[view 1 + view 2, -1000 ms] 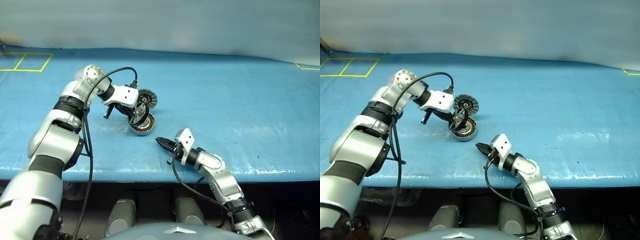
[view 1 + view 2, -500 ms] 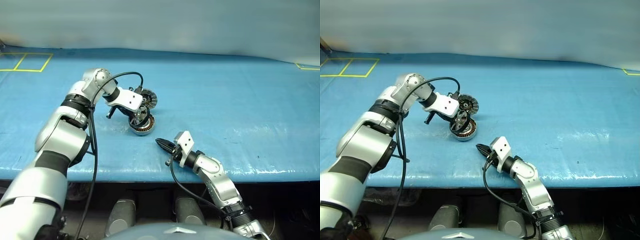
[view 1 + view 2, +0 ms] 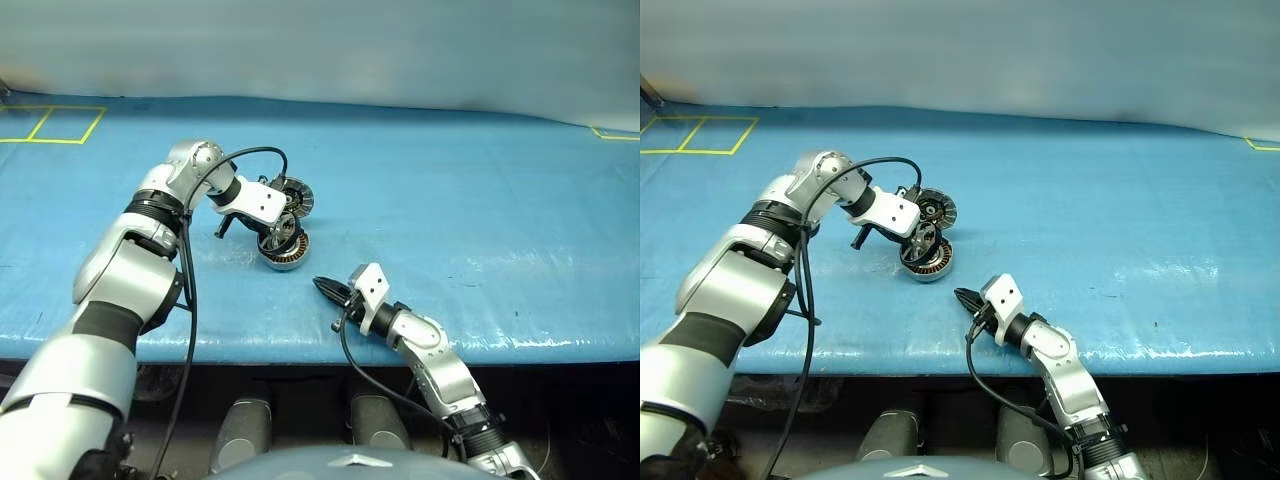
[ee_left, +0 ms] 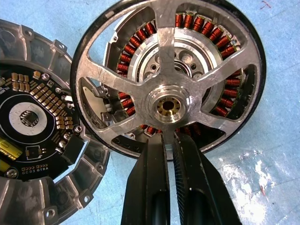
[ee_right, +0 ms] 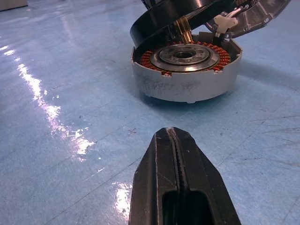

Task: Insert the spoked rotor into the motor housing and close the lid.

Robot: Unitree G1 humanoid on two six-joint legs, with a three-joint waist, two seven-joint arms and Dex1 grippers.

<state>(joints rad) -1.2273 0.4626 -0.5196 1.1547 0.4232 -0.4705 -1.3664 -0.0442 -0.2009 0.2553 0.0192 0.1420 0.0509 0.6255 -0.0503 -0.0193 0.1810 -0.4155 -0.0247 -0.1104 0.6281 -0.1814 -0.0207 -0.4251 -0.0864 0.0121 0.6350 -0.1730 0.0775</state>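
The one readable marking is on the black circuit board [image 4: 35, 126] inside the lid [image 4: 44, 140] — small pale lettering near its rim that seems to read "GCD3 GTR", though the characters are too fine to be sure. Nothing else carries readable text — the yellow lines [image 3: 50, 123] on the blue table [image 3: 480, 200] are plain outlines.

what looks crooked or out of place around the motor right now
The spoked rotor sits tilted over the motor housing, one edge raised, not seated flat on the copper windings. The left gripper pinches one spoke. The lid lies open beside the housing.
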